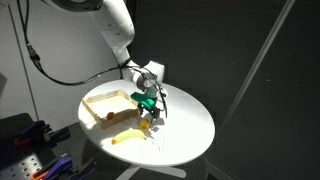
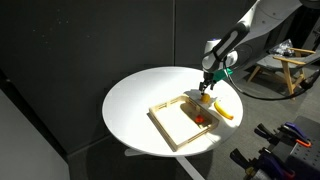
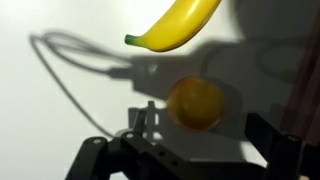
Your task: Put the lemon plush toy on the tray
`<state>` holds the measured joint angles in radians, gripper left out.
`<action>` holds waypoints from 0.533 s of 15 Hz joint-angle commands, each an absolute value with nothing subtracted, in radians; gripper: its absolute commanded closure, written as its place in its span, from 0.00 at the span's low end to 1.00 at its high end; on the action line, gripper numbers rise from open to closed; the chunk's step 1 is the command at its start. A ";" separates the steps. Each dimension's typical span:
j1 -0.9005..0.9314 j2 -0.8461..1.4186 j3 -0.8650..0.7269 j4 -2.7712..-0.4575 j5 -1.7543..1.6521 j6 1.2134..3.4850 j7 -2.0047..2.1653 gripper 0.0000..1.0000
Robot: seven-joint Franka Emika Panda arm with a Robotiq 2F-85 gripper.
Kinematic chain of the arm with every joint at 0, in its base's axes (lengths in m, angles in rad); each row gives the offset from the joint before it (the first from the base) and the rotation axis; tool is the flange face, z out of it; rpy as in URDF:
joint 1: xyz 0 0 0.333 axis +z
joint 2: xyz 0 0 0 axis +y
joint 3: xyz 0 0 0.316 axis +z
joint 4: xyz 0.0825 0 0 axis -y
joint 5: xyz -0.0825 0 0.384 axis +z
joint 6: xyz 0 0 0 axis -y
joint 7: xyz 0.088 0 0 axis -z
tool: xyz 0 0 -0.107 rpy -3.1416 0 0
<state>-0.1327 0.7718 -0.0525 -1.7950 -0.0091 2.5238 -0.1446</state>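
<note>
Round white table point(image 2: 135, 105) against dark backdrop point(image 2: 80, 40), wooden chair point(image 2: 291, 66) nearby

A round white table point(image 1: 190, 125) point(image 2: 132, 98) carries 3 things directly on its top. It shows as a plain pale surface point(image 3: 40, 110) in the wrist view.

The tray point(image 1: 105, 94) point(image 2: 163, 128), square, of light wood with a raised rim, lies flat on the top.

The lemon plush toy, small, round and yellow-orange, rests on the bare top outside the tray, just beside its rim.

The banana toy point(image 1: 130, 137) point(image 2: 224, 108) point(image 3: 180, 25), long, curved and yellow with a green stem end, also lies outside the tray, near the same side of it as the lemon plush toy. It does not touch that toy or the tray.
</note>
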 commanded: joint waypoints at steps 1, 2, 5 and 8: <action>-0.138 0.798 -0.052 -1.761 -0.022 2.512 -0.149 0.00; -0.138 0.803 -0.053 -1.758 -0.023 2.511 -0.148 0.00; -0.138 0.815 -0.055 -1.752 -0.024 2.510 -0.148 0.00; -0.138 0.827 -0.057 -1.742 -0.025 2.508 -0.146 0.00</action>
